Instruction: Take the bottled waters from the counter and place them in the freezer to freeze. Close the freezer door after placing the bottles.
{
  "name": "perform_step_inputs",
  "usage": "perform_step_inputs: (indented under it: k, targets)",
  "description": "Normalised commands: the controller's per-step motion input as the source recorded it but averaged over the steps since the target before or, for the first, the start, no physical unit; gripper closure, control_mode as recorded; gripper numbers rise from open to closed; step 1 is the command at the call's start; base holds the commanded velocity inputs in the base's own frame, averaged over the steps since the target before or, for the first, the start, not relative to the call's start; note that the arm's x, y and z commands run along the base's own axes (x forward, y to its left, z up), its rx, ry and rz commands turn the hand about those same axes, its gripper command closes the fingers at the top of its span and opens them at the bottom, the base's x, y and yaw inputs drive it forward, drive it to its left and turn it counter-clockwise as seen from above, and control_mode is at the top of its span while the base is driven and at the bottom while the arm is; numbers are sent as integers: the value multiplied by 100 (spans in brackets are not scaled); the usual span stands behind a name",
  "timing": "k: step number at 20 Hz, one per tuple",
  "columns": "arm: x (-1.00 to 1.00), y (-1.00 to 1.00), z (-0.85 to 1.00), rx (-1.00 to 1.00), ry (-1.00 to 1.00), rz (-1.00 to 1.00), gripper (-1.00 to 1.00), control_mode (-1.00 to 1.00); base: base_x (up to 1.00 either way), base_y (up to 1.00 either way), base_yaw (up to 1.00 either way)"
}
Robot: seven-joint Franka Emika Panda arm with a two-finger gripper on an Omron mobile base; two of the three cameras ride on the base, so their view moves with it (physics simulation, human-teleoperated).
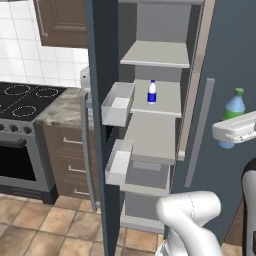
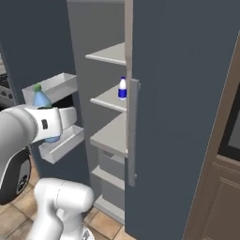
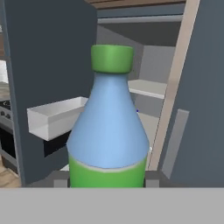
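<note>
One upright blue bottle (image 3: pixel 108 131), cap up.

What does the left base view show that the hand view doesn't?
Left base view alone: the small white bottle with a dark-blue label standing on a pale grey freezer shelf, and brown tiled floor. Hand view alone: the blue bottle's green lower band, close up between the tool's tips. Both: the light-blue bottle with a green cap, the open slate-blue freezer door with pale grey bins, and the black stovetop.
</note>
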Motion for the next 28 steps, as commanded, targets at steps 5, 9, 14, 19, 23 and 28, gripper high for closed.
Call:
perform_step_inputs:
  k: [5, 9, 14, 19, 23, 28]
  targets:
    - [0, 0, 0, 0, 0, 0, 100, 100, 20, 9, 25]
    - [0, 0, 0, 0, 0, 0, 100, 100, 0, 0, 37]
    - [0, 0, 0, 0, 0, 0, 100, 100, 1, -2, 46]
    - [0, 0, 0, 0, 0, 0, 100, 100, 1, -29, 47]
    - [0, 0, 0, 0, 0, 0, 100, 100, 18, -42, 26]
    - [0, 0, 0, 0, 0, 0, 100, 100, 14, -29, 9]
